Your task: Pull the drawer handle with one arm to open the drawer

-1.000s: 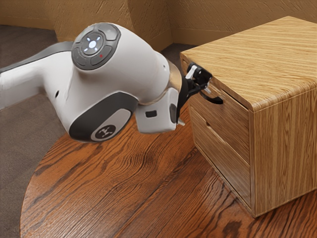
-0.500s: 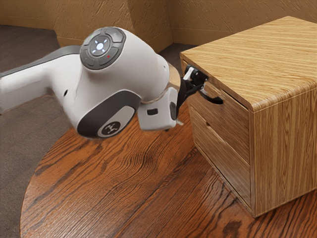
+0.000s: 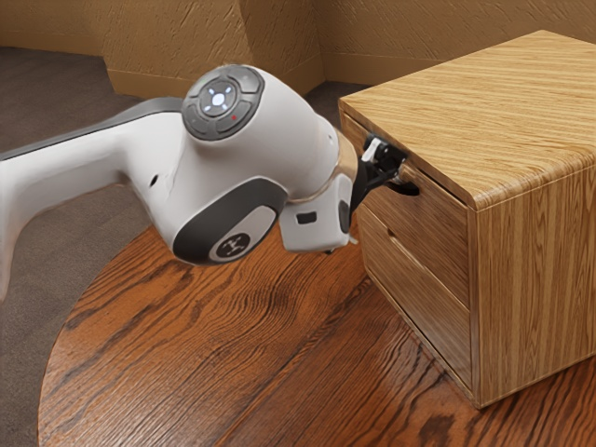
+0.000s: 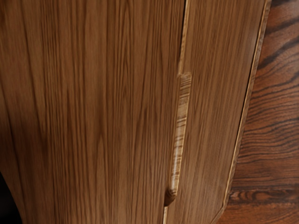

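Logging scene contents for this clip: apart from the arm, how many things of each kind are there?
Cabinet: 1
Drawers: 2 (upper drawer, lower drawer)
Black handle: 1
Table: 1
Total: 5

A plain, home-like room in a simulator's render: rough tan plaster walls (image 3: 168, 37) at 12 o'clock, grey carpet floor (image 3: 37, 326) at 9 o'clock, a round dark-oak surface (image 3: 233, 354) at 6 o'clock carrying a light wooden drawer cabinet (image 3: 521, 140) at 3 o'clock
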{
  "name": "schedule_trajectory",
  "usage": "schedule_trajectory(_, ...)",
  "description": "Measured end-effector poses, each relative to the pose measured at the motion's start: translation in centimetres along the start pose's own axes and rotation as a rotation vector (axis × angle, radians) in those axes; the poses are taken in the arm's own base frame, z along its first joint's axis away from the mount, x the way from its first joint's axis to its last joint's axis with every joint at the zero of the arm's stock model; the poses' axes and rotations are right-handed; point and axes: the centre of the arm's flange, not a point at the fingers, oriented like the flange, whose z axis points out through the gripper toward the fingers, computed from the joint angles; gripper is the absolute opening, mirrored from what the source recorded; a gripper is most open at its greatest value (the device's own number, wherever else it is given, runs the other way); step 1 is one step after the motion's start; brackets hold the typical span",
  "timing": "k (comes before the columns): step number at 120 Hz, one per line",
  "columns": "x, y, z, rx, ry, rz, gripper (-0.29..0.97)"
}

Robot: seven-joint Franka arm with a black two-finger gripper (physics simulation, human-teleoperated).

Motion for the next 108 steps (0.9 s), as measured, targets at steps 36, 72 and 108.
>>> schedule_trajectory(36,-0.6,0.7,-0.3,-0.054,-0.03,0.011,0.67)
schedule_trajectory(72,-3.1,4.1,-0.6,-0.181,-0.05,-0.039,0.94)
schedule_trajectory(108,-13.9,5.2,-32.2,-0.044,-0.135,-0.426,0.5)
